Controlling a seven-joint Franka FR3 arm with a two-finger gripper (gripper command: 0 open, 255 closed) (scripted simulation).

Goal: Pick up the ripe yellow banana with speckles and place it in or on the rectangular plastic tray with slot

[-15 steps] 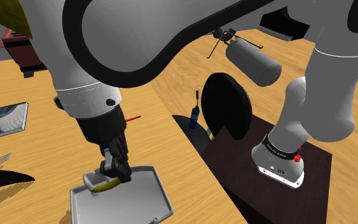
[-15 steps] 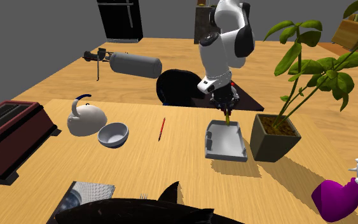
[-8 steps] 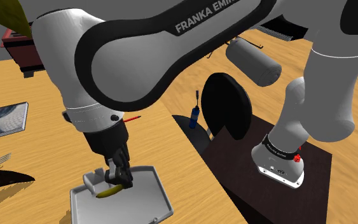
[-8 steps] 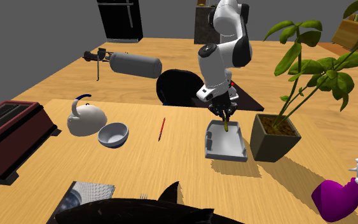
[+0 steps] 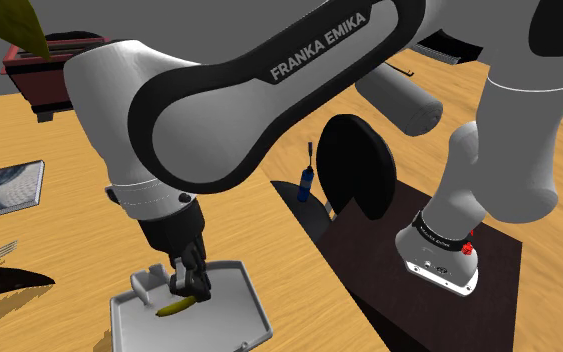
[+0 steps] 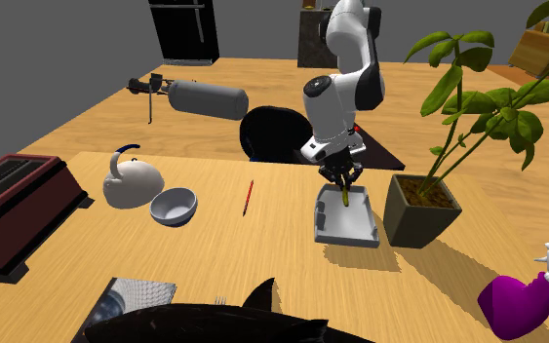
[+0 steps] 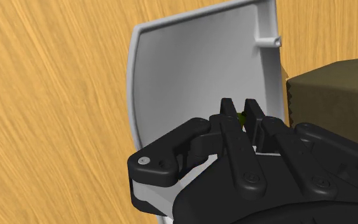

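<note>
The grey rectangular tray (image 5: pixel 241 312) lies on the wooden table close to the stand. My gripper (image 5: pixel 195 291) is low over the tray's inside, shut on the yellow-green banana (image 5: pixel 175 308). The banana's free end reaches down to the tray floor. From the second exterior view the gripper (image 6: pixel 341 179) hangs over the tray (image 6: pixel 346 230) with the banana (image 6: pixel 344 195) under it. In the wrist view the fingers (image 7: pixel 227 105) stand close together around a sliver of banana (image 7: pixel 240 116), above the tray (image 7: pixel 190 63).
A potted plant (image 6: pixel 418 209) stands right beside the tray; its pot (image 7: pixel 330 83) is near the gripper. A red pen (image 6: pixel 249 197), a bowl (image 6: pixel 174 206) and a white kettle (image 6: pixel 131 182) lie further off. A black disc (image 5: pixel 357 165) and a blue screwdriver (image 5: pixel 307 178) sit by the stand (image 5: pixel 429 290).
The gripper has come down with the banana from a little higher over the tray's inside, shifting slightly to the shoulder view's right. The arm's elbow swung over it.
</note>
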